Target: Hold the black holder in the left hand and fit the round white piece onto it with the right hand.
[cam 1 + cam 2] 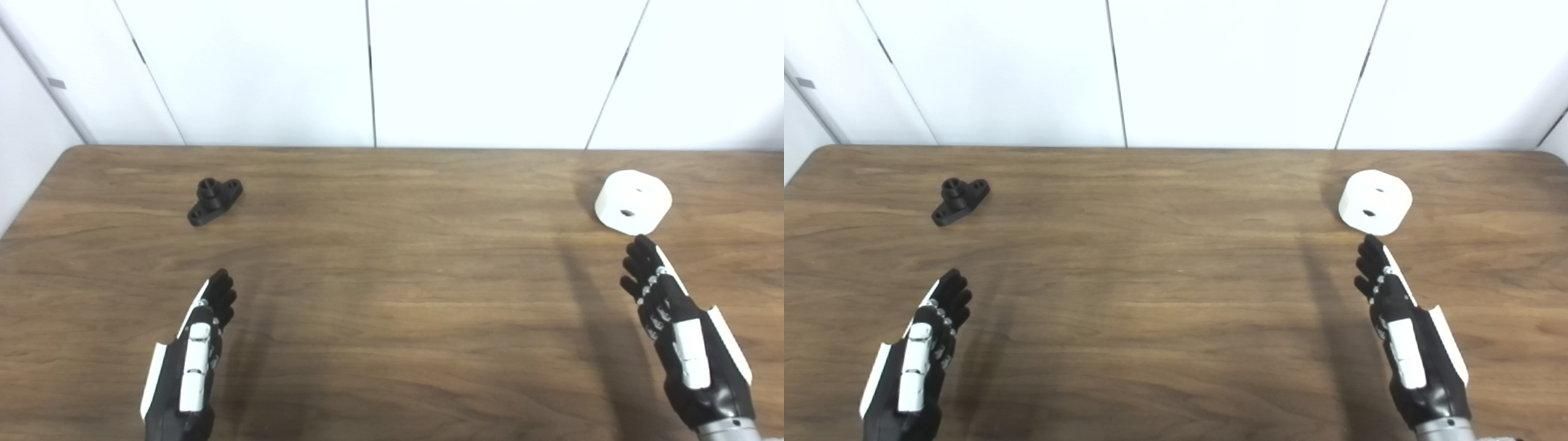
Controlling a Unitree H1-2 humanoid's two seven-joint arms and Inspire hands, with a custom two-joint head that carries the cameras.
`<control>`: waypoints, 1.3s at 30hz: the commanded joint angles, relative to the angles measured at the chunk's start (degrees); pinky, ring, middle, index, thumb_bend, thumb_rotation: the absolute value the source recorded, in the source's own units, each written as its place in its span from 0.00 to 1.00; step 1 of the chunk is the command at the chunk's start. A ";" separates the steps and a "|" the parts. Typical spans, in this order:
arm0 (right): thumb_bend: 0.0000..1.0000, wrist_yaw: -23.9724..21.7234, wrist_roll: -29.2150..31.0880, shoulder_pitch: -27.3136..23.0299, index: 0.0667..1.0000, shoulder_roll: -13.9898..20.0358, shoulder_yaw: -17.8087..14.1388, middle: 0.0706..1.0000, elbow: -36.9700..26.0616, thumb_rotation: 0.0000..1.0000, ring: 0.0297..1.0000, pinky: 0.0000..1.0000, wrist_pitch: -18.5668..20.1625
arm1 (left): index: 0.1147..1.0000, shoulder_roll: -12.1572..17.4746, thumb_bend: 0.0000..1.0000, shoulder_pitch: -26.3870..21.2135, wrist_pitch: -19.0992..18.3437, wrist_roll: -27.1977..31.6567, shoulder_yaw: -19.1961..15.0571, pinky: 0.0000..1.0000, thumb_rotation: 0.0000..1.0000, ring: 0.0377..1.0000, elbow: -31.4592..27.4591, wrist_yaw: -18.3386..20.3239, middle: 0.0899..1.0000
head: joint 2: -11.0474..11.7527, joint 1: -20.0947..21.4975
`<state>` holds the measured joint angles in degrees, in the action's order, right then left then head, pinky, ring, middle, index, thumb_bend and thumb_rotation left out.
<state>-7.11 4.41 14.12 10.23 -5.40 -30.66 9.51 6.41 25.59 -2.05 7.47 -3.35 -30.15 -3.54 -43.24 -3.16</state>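
Observation:
A small black holder (214,200) with a raised collar and two flanges lies on the wooden table (392,294) at the far left. The round white piece (633,202), a thick disc with two holes in its top, rests at the far right. My left hand (196,343) hovers near the front left, fingers stretched out and empty, well short of the holder. My right hand (670,324) is open too, its fingertips just in front of the white piece without touching it.
White wall panels (367,67) stand behind the table's far edge. Bare wood stretches between the two hands and between the two parts.

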 commanded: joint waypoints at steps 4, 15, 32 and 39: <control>0.74 1.12 -0.71 -1.10 0.97 -0.39 0.02 0.97 -3.32 1.00 0.97 0.96 0.80 | 0.93 -1.40 0.41 -0.08 0.01 0.30 -0.55 0.97 0.98 0.95 -2.49 0.02 0.94 | -1.84 0.71; 0.71 1.52 -1.32 -2.10 0.97 -0.87 -0.02 0.98 -5.64 1.00 0.98 0.98 5.73 | 0.94 -0.90 0.43 -1.36 -2.02 1.68 -1.32 0.98 0.95 0.96 -3.50 0.29 0.95 | -5.24 0.94; 0.69 0.78 0.23 -2.06 0.99 -0.03 -1.31 0.99 -3.49 1.00 1.00 0.99 4.67 | 0.94 -1.62 0.45 -1.26 -1.21 -0.09 -0.37 0.98 0.95 0.96 -2.25 0.30 0.95 | -1.63 -3.73; 0.72 -0.72 3.80 -0.56 0.98 1.63 -3.00 0.99 1.37 1.00 0.99 0.99 -0.83 | 0.92 -3.14 0.44 0.21 1.31 -2.93 1.84 0.96 0.95 0.96 -0.47 -0.18 0.95 | 4.05 -9.86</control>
<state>-7.00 6.89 13.53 11.00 -7.70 -28.78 12.16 6.40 25.06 -3.16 5.75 -2.04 -30.14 -3.55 -40.00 -12.12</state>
